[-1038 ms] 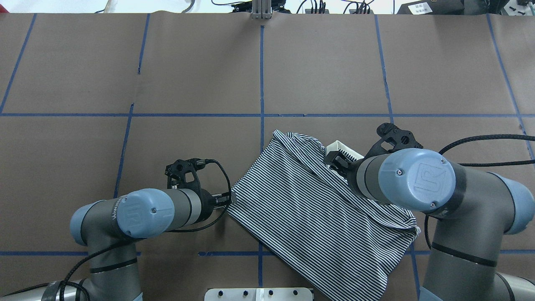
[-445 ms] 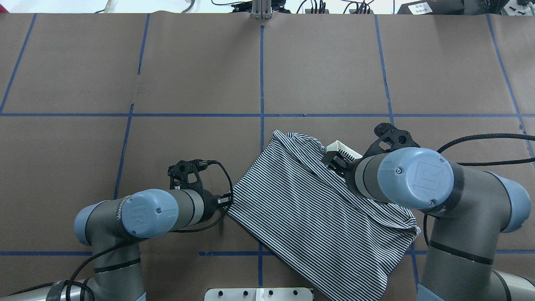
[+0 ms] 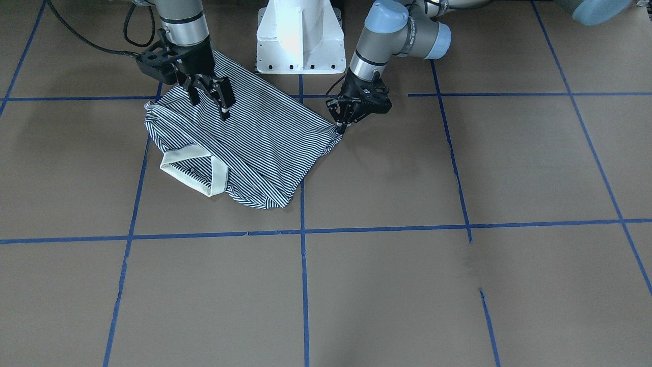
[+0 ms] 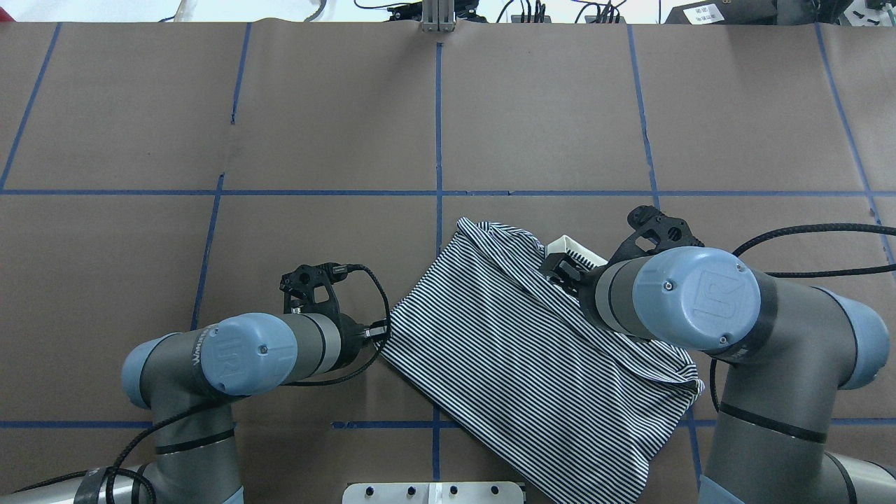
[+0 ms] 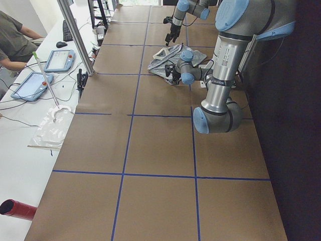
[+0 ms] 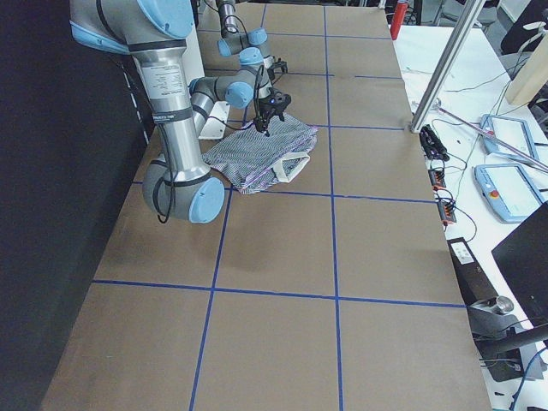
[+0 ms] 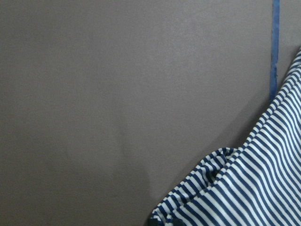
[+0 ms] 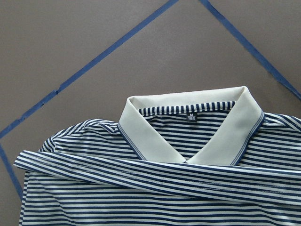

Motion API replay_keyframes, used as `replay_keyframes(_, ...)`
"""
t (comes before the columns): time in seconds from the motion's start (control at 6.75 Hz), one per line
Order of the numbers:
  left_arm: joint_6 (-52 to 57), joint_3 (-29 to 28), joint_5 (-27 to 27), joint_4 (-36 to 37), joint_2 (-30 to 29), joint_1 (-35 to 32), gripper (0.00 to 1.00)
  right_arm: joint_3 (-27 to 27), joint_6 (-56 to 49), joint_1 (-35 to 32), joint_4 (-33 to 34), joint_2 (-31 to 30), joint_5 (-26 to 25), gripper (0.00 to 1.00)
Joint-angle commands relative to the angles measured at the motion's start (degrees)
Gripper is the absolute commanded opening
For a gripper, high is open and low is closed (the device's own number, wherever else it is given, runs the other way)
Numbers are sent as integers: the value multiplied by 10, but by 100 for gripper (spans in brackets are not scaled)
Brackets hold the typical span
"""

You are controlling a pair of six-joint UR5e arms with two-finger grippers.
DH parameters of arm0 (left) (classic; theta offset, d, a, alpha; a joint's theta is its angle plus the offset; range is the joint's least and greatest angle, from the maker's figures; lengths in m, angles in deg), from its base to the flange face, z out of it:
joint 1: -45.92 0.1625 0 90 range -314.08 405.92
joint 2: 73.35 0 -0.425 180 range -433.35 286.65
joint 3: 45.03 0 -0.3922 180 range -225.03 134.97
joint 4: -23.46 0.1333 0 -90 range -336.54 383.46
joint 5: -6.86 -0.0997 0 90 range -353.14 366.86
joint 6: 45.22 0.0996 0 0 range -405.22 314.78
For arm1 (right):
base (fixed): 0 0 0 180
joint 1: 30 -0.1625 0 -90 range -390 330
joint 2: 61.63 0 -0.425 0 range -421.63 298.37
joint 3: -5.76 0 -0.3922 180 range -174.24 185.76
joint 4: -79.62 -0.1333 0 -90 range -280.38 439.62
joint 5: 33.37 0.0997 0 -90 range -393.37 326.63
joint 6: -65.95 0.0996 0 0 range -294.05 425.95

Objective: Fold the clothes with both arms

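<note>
right hand [image 6: 264, 128] hangs over the striped shirt [image 6: 253, 159].

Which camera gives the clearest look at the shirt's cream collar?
The right wrist-mounted view: the collar fills the middle, size label visible. Front-facing shows it small at the edge of the polo shirt; overhead only a sliver beside the right arm; side views tiny; left wrist none.

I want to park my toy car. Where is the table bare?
The table beyond the crosswise tape line is bare. So is the patch left of the left arm. Crowded spot: the shirt lies there, left claw at its corner, right claw above it.
</note>
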Motion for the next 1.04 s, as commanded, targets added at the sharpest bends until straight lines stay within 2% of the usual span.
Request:
replay_keyframes(0.0, 74, 48, 0, 77, 5, -31, 0, 1, 0, 0, 0, 1, 0, 100)
replay_keyframes(0.3, 144, 22, 0, 77, 7, -76, 0, 2, 0, 0, 0, 1, 1, 100)
replay_keyframes(0.44, 174, -15, 2, 73, 5, -118, 0, 1, 0, 0, 0, 1, -1, 100)
replay_keyframes(0.59, 207, -69, 3, 40, -6, -160, 0, 1, 0, -2, -1, 1, -3, 100)
replay_keyframes(0.74, 223, -170, 7, -46, -47, -208, 0, 1, 0, -6, 0, 0, -3, 100)
replay_keyframes(0.89, 233, -295, 10, -109, -117, -244, 0, 0, 1, -6, 0, 0, -4, 100)
